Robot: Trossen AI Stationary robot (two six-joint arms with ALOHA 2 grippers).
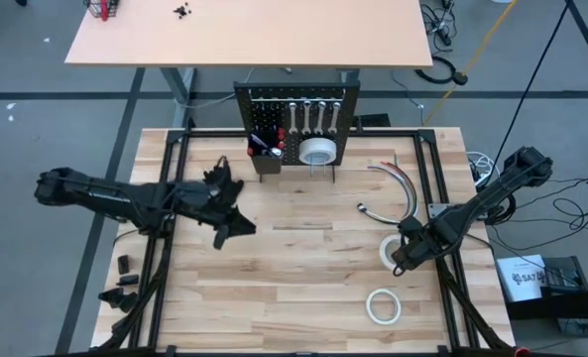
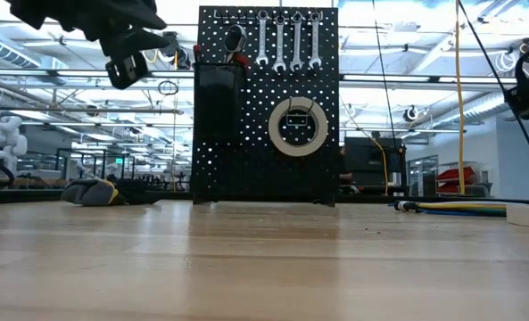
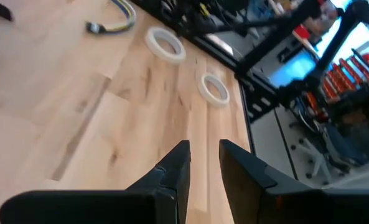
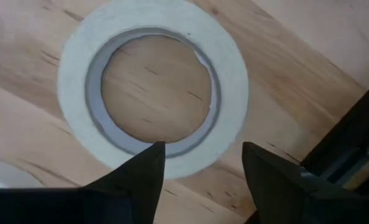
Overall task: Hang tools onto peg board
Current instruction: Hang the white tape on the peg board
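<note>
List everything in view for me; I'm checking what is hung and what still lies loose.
Peg board: one, black, upright at the table's far edge.
Wrenches: four, silver, hanging along the board's top.
Bin: one, black, on the board's left side, red-handled tools inside.
Hung tape roll: white, on the board; how many cannot be told.
Loose tape rolls: two, white, flat on the table, one under the right gripper, one nearer the front edge.
Cables: curved, right of the board.
Tables: two, one light wood, one plain pinkish-topped behind it.
Left gripper: raised over the table's left, empty.
Right gripper: open over a roll.
</note>
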